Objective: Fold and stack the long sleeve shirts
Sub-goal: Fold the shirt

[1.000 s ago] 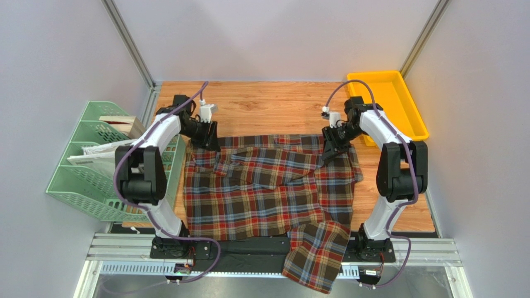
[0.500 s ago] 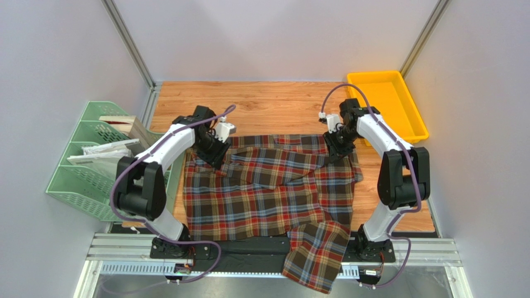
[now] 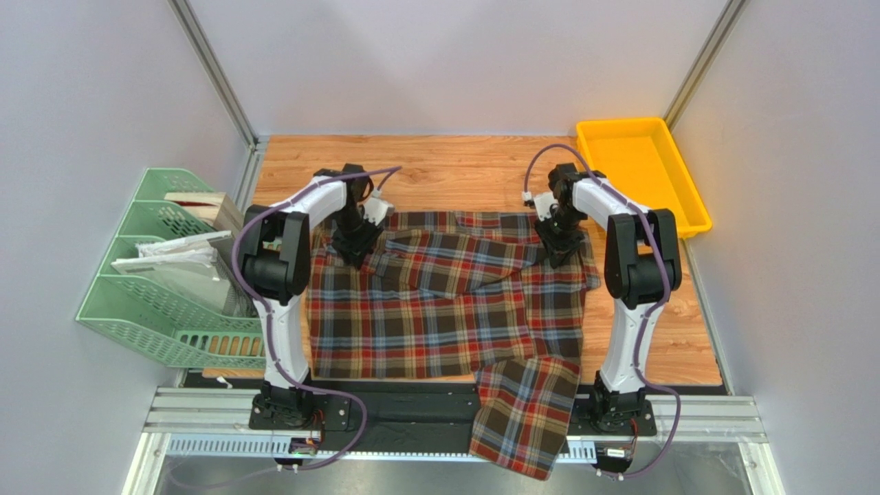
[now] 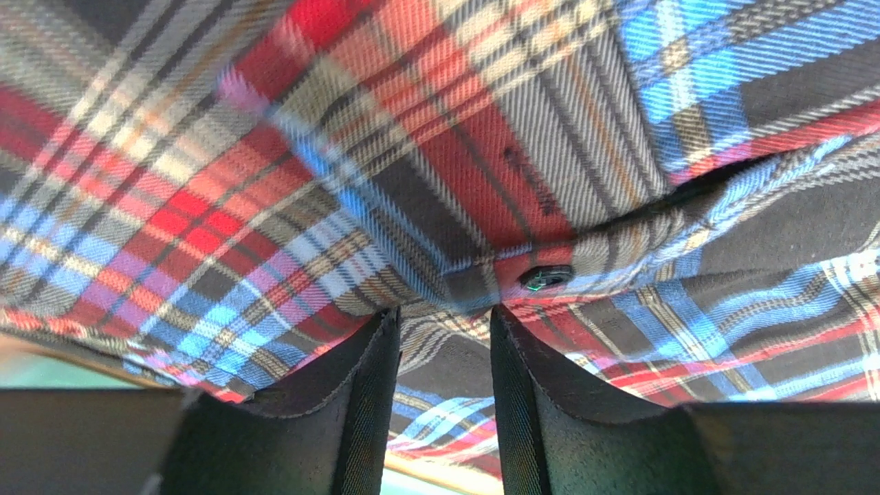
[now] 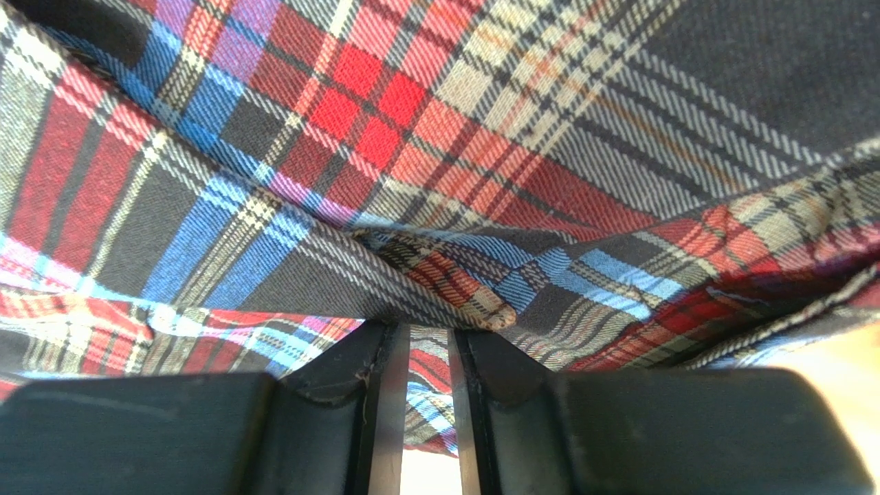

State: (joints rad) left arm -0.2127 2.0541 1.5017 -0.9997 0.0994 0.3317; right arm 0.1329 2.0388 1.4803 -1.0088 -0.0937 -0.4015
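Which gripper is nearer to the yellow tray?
Right. The right gripper is at the far right corner of the shirt, a little left of the tray. The left gripper is at the shirt's far left corner, across the whole shirt from it.

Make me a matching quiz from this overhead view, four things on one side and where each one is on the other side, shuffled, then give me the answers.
Things:
1. yellow tray
2. green file rack
3. plaid shirt
4. loose sleeve

Places:
A. hanging over the near edge of the table
B. at the table's far right corner
C. beside the table's left edge
D. spread across the middle of the table

Pairs: 1-B, 2-C, 3-D, 4-A
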